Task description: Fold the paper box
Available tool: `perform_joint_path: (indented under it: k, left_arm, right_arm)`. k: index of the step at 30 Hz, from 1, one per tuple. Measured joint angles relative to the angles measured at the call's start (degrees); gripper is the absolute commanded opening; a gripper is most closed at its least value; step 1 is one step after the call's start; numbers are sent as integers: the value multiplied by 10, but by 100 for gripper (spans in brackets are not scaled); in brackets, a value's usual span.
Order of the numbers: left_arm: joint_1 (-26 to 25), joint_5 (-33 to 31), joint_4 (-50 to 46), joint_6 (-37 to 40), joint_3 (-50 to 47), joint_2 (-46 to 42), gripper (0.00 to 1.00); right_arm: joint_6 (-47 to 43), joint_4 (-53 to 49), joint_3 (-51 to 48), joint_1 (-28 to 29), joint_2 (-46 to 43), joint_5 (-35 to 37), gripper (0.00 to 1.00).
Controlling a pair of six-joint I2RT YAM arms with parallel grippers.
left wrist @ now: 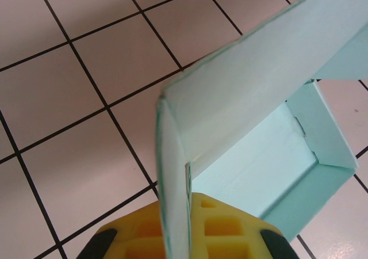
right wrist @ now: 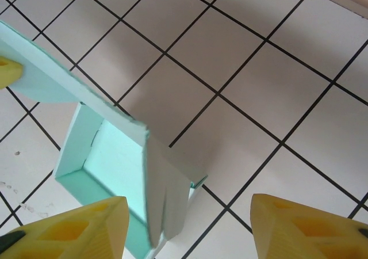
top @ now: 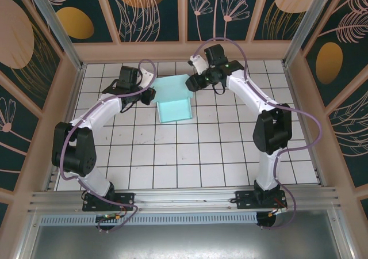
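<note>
Seen from above: a white tiled table (top: 190, 155) with dark grout lines, boxed in by patterned walls. Reaching in from the near edge, the left arm (top: 98, 115) and the right arm (top: 253, 106), both bent toward the far middle.

Between their tips, at the far centre of the tiles, the paper box (top: 175, 106). Pale turquoise, half raised: one broad panel lifted toward the back, the lower part resting on the tiles nearer the bases.

At the box's left side, the left gripper (top: 148, 93), clenched on the card. From its own wrist camera, the left gripper (left wrist: 187, 216) pinching an upright side flap of the paper box (left wrist: 253, 92), with the thin edge running straight down into the yellow pads (left wrist: 230, 233) (moulded, with square recesses).

At the far right corner of the box, the right gripper (top: 192, 83), released and grasping nothing. From its wrist camera, the right gripper (right wrist: 190, 230) with yellow fingers (right wrist: 75, 230) spread wide. Between them, a creased flap of the paper box (right wrist: 109, 161), just beside one finger and well apart from the other.
</note>
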Motion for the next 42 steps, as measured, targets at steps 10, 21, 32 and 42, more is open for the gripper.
perform_joint_path:
  k: [10,21,32,42]
  left_arm:
    - [0,-2,-2,2,0,0,0]
    - [0,-2,-3,3,0,0,0]
    - [0,-1,-2,2,1,0,0]
    - [-1,-25,29,-3,-14,0,0]
  right_arm:
    - [9,3,29,0,23,-8,53]
    - [10,-13,38,0,59,-19,12]
    - [0,-35,52,2,61,-22,0]
    - [51,73,-21,15,46,13,0]
